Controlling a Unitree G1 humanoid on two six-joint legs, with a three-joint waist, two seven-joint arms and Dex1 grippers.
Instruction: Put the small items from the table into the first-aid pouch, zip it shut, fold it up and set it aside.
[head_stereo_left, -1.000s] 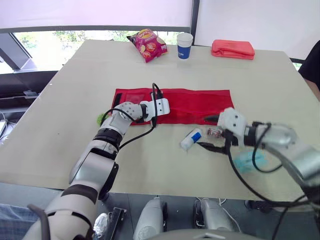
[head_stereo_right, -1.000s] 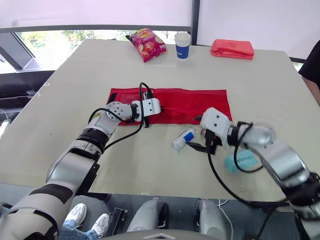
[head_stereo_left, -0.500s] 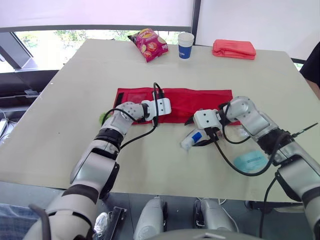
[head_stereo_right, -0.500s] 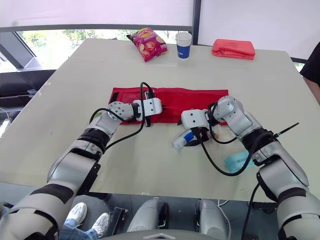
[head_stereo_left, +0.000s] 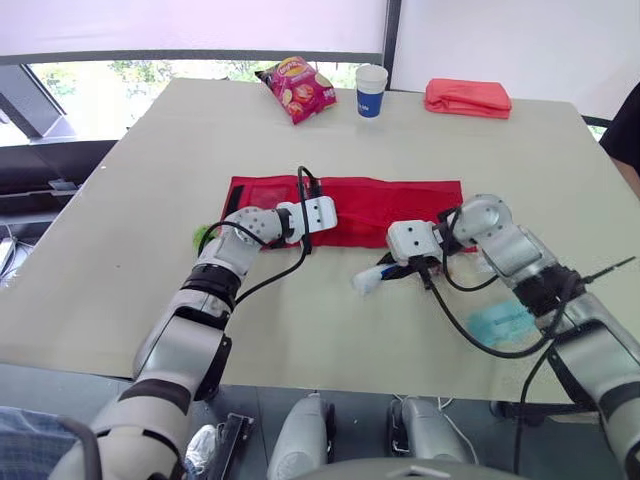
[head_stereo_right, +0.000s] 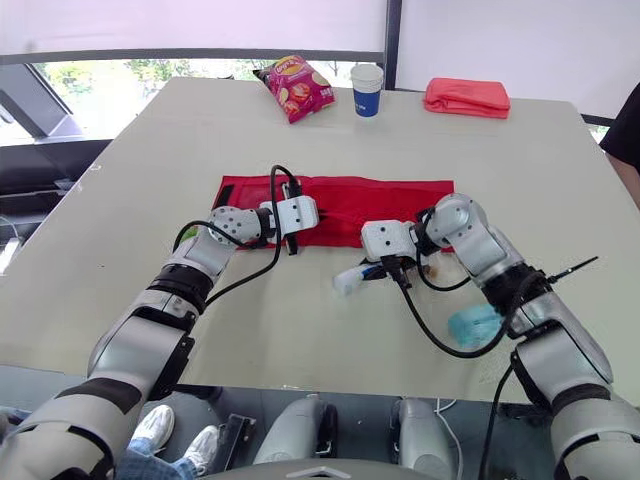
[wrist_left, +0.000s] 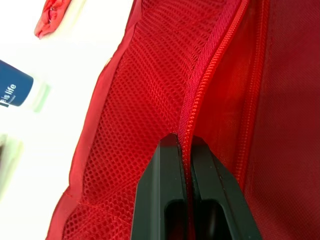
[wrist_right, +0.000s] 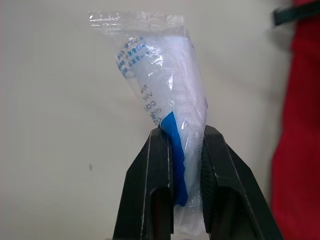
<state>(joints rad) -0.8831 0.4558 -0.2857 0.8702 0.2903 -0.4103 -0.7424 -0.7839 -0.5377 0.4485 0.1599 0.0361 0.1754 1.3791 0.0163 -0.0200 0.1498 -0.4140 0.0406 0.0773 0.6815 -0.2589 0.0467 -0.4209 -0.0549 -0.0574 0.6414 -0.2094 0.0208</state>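
Head views: red first-aid pouch (head_stereo_left: 400, 205) spread flat in the middle of the table (head_stereo_left: 150, 180). Left gripper (head_stereo_left: 307, 240) over its middle. Right gripper (head_stereo_left: 398, 272) just in front of the pouch, holding a white-and-blue packet (head_stereo_left: 368, 281).

Left wrist view: black fingers pinched together on the pouch's zipper seam.

Right wrist view: fingers clamped on the packet's lower end, tabletop behind.

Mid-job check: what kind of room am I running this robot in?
Probably an office or meeting room. There is a large pale table set beside a window, with roller blinds above and greenery outside. A paper cup and a snack bag sit at its far edge.
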